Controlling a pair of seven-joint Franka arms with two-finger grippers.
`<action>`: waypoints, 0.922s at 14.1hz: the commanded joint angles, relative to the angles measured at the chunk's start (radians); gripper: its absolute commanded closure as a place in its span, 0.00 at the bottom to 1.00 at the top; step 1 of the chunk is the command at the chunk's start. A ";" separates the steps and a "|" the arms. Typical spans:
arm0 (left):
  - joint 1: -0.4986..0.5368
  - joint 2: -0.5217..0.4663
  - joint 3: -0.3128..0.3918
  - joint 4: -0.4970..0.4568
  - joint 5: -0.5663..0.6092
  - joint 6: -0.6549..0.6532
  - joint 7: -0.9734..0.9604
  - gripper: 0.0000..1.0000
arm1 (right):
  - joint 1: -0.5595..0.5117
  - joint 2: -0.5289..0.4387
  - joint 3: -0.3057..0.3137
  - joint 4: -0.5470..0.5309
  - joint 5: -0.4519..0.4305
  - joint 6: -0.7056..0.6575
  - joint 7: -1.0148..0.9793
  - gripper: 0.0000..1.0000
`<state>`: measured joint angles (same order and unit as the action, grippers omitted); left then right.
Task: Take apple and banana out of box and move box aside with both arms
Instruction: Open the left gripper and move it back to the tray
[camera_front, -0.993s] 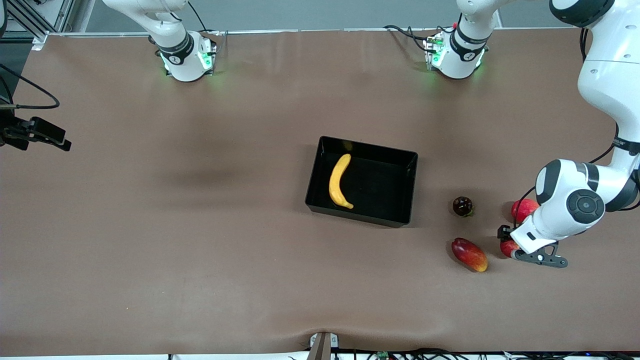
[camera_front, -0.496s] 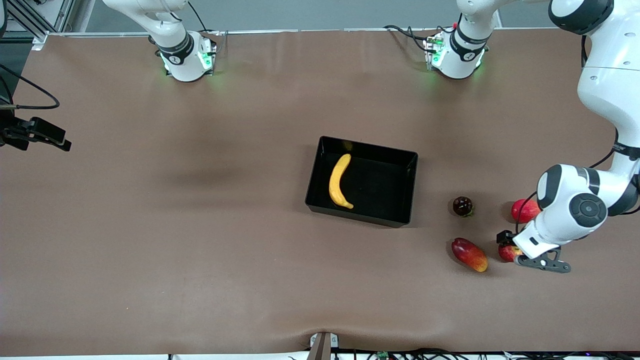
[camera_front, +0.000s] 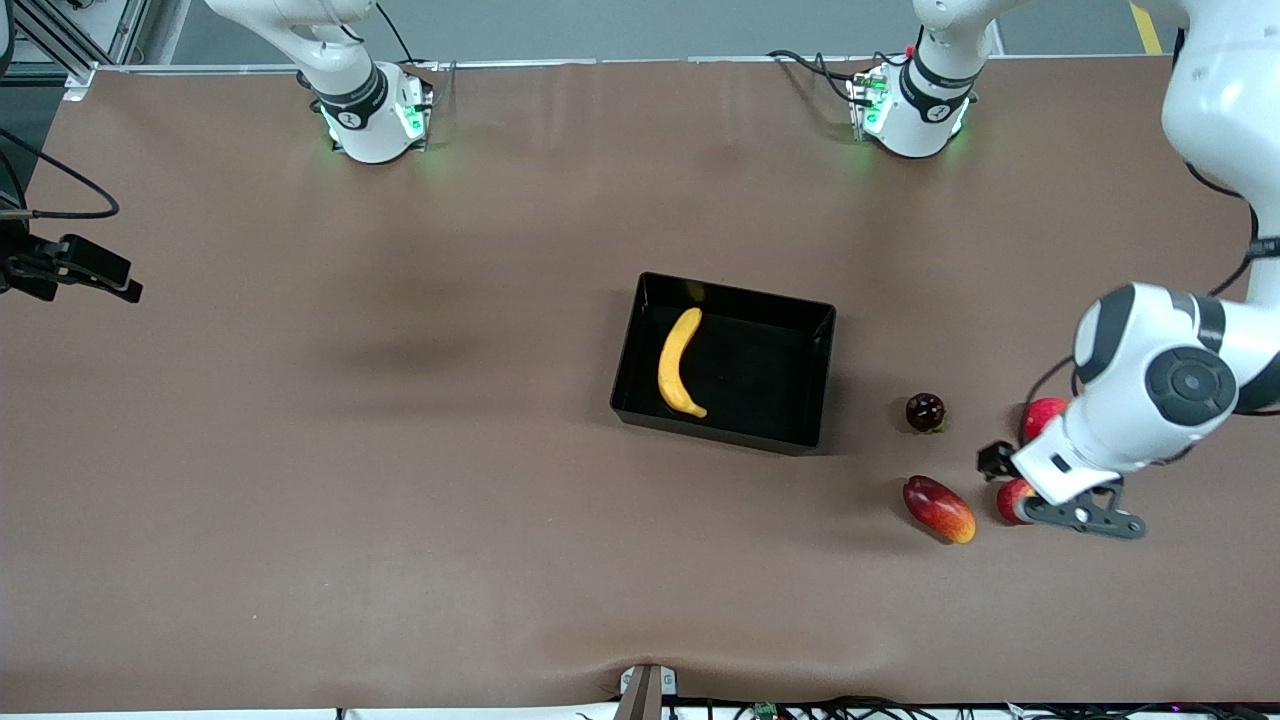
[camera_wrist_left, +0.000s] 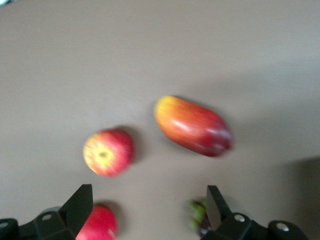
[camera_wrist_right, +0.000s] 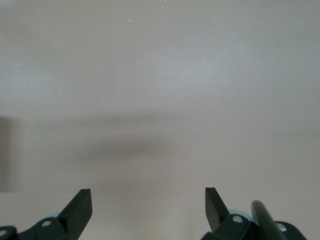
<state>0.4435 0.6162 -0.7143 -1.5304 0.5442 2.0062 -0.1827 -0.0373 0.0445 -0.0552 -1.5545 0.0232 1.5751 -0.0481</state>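
Apple (camera_front: 1012, 499): out of the box, resting on the desk toward the left arm's end, just beside the mango (camera_front: 938, 509) and partly hidden under the left arm's wrist in the front view.
Left gripper (camera_wrist_left: 149, 210): jaws released and spread wide, nothing between them — it hangs over the apple and the other loose fruit.
Banana (camera_front: 680, 363): lying in the box (camera_front: 800, 425), along the wall toward the right arm's end; its long axis runs roughly from the robots' bases toward the front camera, with a slight curve.
Box: black bin at mid-desk, closer to the left arm's base than to the right arm's.
Right gripper (camera_wrist_right: 149, 207): jaws open and empty, over bare desk; this arm waits, its hand visible at the left edge of the front view.
Key relation: the banana lies from the left gripper toward the right arm's end of the desk, past the mango and the dark round fruit (camera_front: 925, 412); the left hand is nearer to it.
Likely next step: one arm reaches into the box, jaws probably set across the banana's width.
Left wrist view adds: the apple's yellow-streaked stem end and a second red fruit (camera_wrist_left: 98, 225) at the frame's edge.
Front view adds: box and banana — neither wrist camera shows them.
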 joint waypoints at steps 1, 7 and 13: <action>0.006 -0.043 -0.124 -0.071 -0.018 -0.069 -0.186 0.00 | -0.013 0.011 0.009 0.024 -0.012 -0.012 -0.013 0.00; -0.162 -0.015 -0.241 -0.099 -0.006 -0.052 -0.498 0.00 | -0.012 0.011 0.009 0.024 -0.009 -0.012 -0.012 0.00; -0.388 0.095 -0.199 -0.094 0.063 0.031 -0.761 0.02 | -0.012 0.028 0.009 0.024 -0.011 -0.010 -0.015 0.00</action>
<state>0.1121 0.6696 -0.9386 -1.6341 0.5710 2.0031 -0.8994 -0.0372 0.0537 -0.0551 -1.5545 0.0232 1.5751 -0.0493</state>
